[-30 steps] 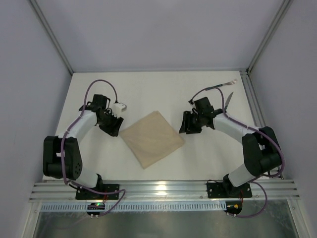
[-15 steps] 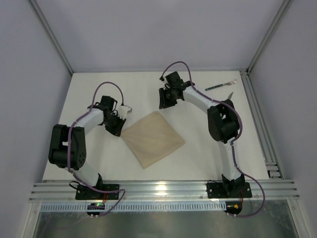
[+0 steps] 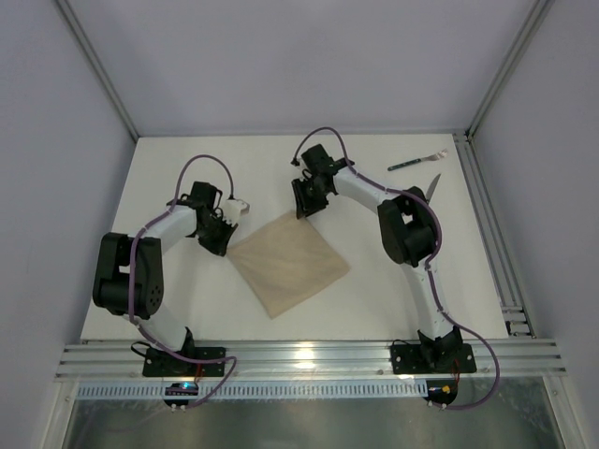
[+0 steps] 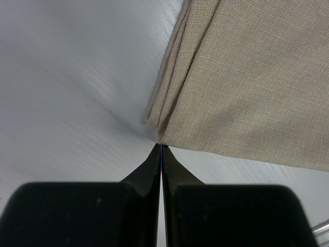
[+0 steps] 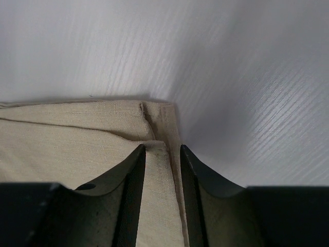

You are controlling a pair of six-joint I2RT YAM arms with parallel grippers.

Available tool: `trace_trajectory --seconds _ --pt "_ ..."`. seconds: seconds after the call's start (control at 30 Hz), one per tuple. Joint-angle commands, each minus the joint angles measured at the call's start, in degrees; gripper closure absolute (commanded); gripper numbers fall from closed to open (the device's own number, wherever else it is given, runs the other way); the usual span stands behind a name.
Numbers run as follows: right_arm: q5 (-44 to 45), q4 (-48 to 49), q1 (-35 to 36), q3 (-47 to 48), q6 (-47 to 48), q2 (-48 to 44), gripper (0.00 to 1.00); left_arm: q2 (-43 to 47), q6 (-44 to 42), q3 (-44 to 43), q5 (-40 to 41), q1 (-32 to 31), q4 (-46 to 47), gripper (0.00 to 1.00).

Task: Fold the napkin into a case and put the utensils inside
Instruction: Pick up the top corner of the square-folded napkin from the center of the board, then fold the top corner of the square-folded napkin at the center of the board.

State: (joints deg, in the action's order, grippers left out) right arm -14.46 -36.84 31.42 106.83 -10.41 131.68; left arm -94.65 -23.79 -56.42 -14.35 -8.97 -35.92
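White surface (image 3: pixel 243 168), grey walls round it. We see the napkin (image 3: pixel 288 262) lying flat mid-surface, already folded into a smaller layered square and turned so its corners point like a diamond; no case yet. Fork (image 3: pixel 416 163) and knife (image 3: pixel 432 185) sit well apart from it at the far right edge, untouched; our guess is they wait there until a pocket exists. Left tool (image 4: pixel 161 147) is low at the napkin's left corner, fingers pressed together, tips touching the stacked layers; we cannot tell whether any cloth is nipped between them. Right tool (image 5: pixel 162 148) is at the far corner, fingers partly spread, straddling a folded edge strip, cloth showing in the gap, not clamped on it. We judge the arms take two adjacent corners so that one edge can be lifted and folded over evenly. Risk: the left tool catches one layer only, or none.
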Motion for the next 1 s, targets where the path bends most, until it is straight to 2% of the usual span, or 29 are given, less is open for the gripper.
trace_trajectory --seconds 0.0,0.1,0.13,0.27,0.63,0.97 --pt "0.0 -0.1 0.0 1.9 0.9 0.2 0.63 0.3 0.3 0.1 -0.3 0.0 1.8 1.00" --pt "-1.1 0.7 0.0 1.5 0.4 0.6 0.75 0.9 0.2 0.0 -0.4 0.0 1.5 0.99" --pt "-1.4 0.8 0.0 1.5 0.2 0.6 0.83 1.0 0.1 0.0 -0.4 0.0 1.5 0.99" --pt "-1.6 1.3 0.0 1.2 0.0 -0.5 0.96 1.7 0.0 -0.2 -0.4 0.0 0.9 0.98" --pt "-2.8 4.6 1.8 -4.6 0.6 -9.0 0.96 4.1 -0.7 -0.3 -0.5 0.1 -0.5 0.98" --pt "-2.8 11.9 8.3 -21.7 -0.9 -22.6 0.96 5.0 -0.6 -0.6 -0.5 1.9 -2.2 0.97"
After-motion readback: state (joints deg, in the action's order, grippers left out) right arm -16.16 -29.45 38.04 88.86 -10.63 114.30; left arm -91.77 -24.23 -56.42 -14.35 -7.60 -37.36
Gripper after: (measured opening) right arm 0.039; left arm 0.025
